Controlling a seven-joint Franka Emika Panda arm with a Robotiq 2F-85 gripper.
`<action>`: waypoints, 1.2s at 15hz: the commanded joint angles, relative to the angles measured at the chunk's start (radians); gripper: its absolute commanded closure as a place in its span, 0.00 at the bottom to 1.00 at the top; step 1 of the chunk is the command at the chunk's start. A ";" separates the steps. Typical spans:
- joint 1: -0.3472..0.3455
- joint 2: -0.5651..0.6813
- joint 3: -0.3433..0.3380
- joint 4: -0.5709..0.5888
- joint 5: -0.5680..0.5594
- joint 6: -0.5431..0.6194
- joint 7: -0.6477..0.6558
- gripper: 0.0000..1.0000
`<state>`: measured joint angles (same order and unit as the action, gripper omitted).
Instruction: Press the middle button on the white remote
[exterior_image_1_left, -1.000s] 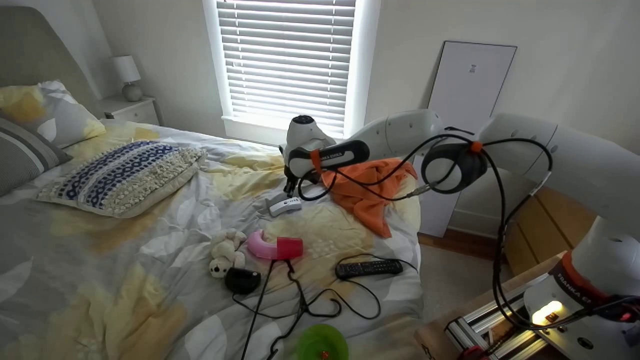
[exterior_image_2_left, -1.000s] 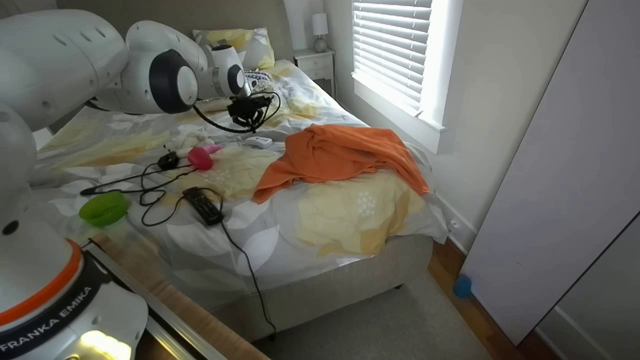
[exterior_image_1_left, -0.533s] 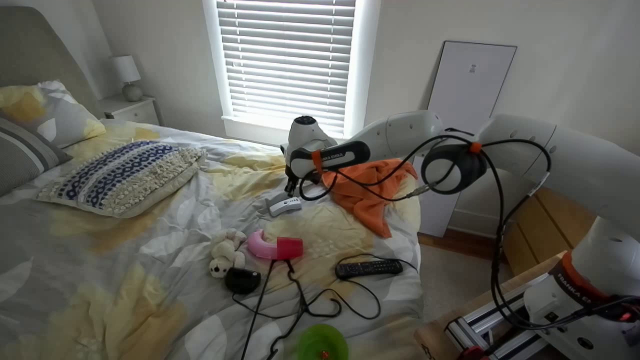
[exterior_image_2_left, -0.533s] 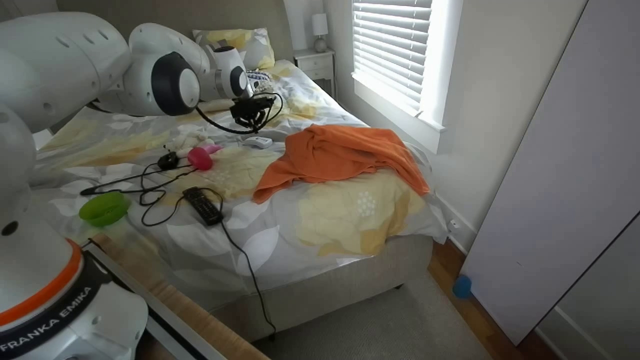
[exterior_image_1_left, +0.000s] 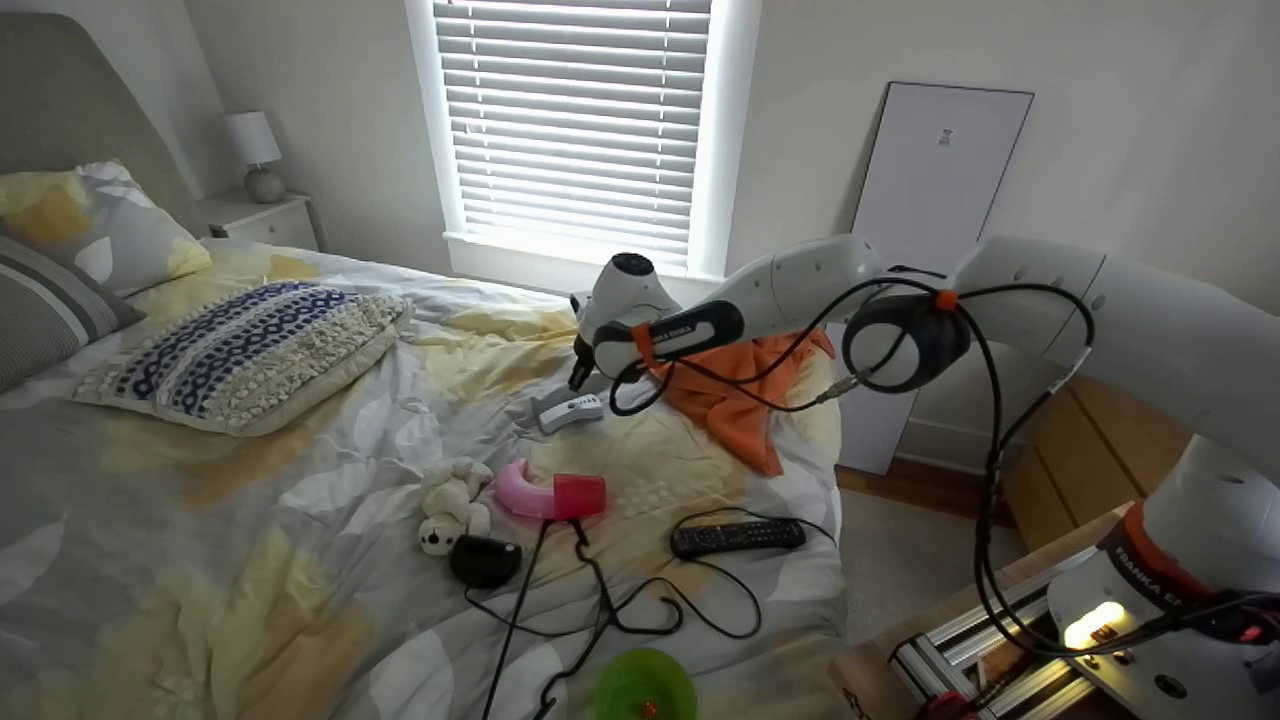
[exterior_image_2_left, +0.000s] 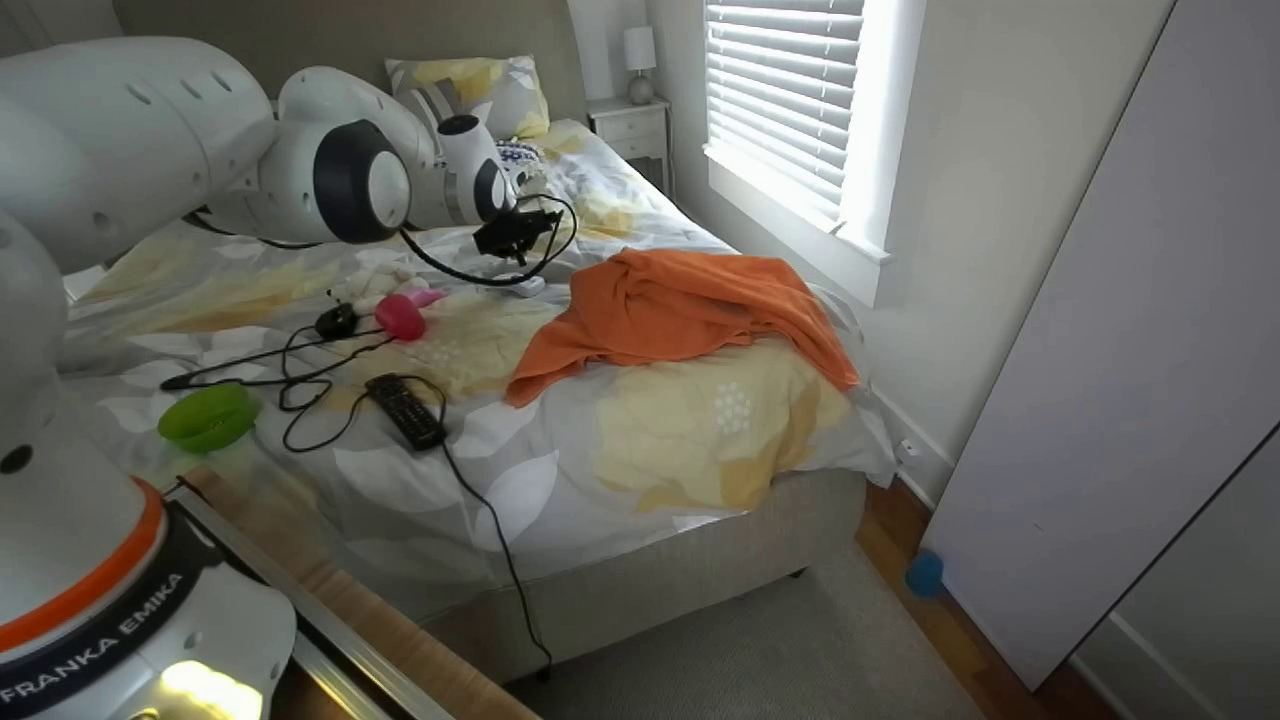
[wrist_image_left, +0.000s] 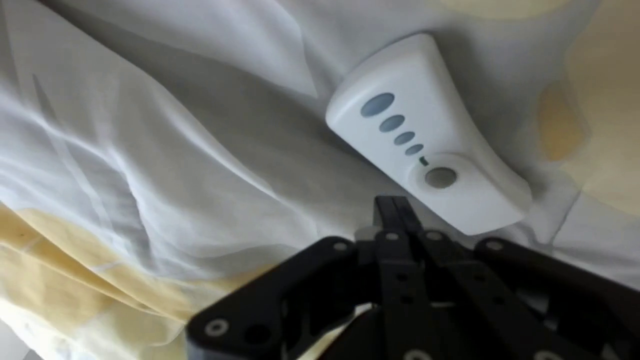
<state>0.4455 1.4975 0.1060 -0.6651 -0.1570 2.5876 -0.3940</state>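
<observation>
The white remote (wrist_image_left: 452, 132) lies on the bed, seen large in the wrist view. It has a row of several blue-grey oval buttons (wrist_image_left: 392, 123) and a round grey button (wrist_image_left: 441, 177) near one end. My gripper (wrist_image_left: 391, 200) is shut with its fingertips together and nothing between them. In the wrist view the tips are just beside the remote's long edge, near the round button; their height above the bed is unclear. In both exterior views the gripper (exterior_image_1_left: 578, 381) (exterior_image_2_left: 520, 256) hangs tilted by the remote (exterior_image_1_left: 571, 413) (exterior_image_2_left: 528, 287), partly covered by a cable in an exterior view.
An orange cloth (exterior_image_1_left: 735, 400) lies beside the remote. A pink and red object (exterior_image_1_left: 550, 492), a white plush toy (exterior_image_1_left: 455, 505), a black remote (exterior_image_1_left: 738, 537), cables with a black device (exterior_image_1_left: 486, 561) and a green bowl (exterior_image_1_left: 645, 685) lie nearer the robot base. A patterned pillow (exterior_image_1_left: 250, 355) lies farther along.
The arm has lowered and the wrist has tilted, with the hand moving down and to the right in both exterior views. The fingertips stay close to the remote, which has not moved.
</observation>
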 joint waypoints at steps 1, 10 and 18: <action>-0.023 0.000 0.061 -0.040 0.014 0.074 -0.069 1.00; -0.070 0.000 0.161 -0.084 0.038 0.072 -0.189 1.00; -0.080 0.000 0.166 -0.103 0.035 0.081 -0.205 1.00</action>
<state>0.3733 1.4973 0.2548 -0.7477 -0.1399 2.6474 -0.5613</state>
